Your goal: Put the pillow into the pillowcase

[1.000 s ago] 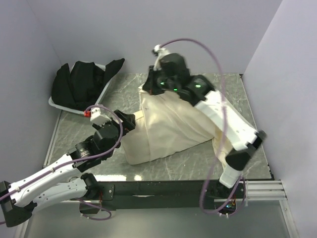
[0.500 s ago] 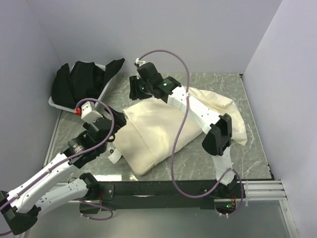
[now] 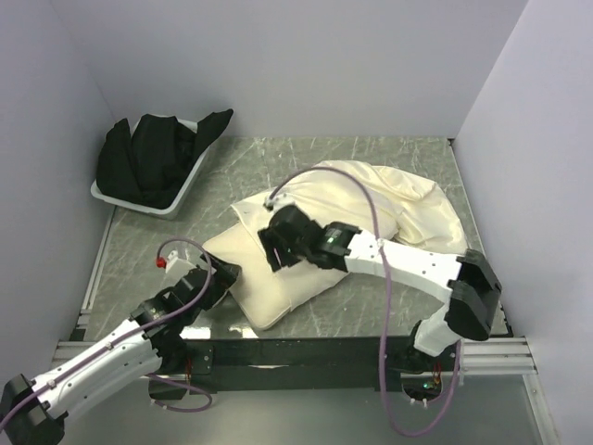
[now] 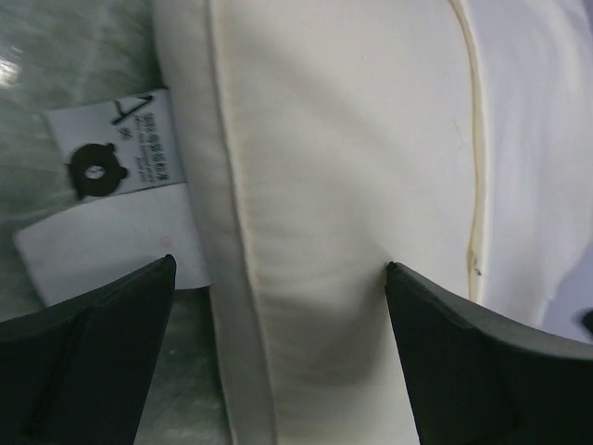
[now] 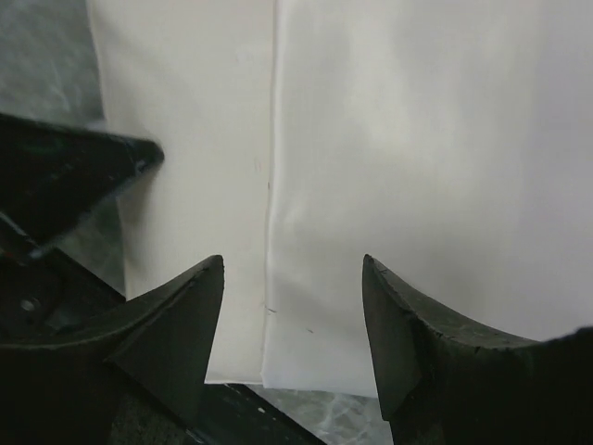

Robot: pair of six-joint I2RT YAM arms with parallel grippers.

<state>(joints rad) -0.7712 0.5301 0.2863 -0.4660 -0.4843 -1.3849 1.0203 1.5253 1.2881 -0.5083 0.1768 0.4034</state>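
The cream pillow (image 3: 252,289) lies flat mid-table, its near-left end bare. The wrinkled pillowcase (image 3: 389,197) covers its far-right part and bunches up behind. My left gripper (image 3: 225,276) is open at the pillow's bare end. In the left wrist view the left gripper (image 4: 278,269) straddles the padded edge (image 4: 315,185), beside a white label (image 4: 111,185) with a bear mark. My right gripper (image 3: 271,252) hovers open over the same end. Under the right gripper (image 5: 292,264), the whiter pillowcase hem (image 5: 417,139) lies over the pillow (image 5: 185,139). Neither gripper holds anything.
A white bin (image 3: 139,198) with bundled black cloth (image 3: 153,158) stands at the back left corner. Walls close in the table on the left, back and right. The black base rail (image 3: 306,350) runs along the near edge.
My right gripper let go of the cloth, opened, and swung from the far side down to the pillow's near-left end. Pillow and pillowcase dropped flat. My left arm drew back toward the near edge.
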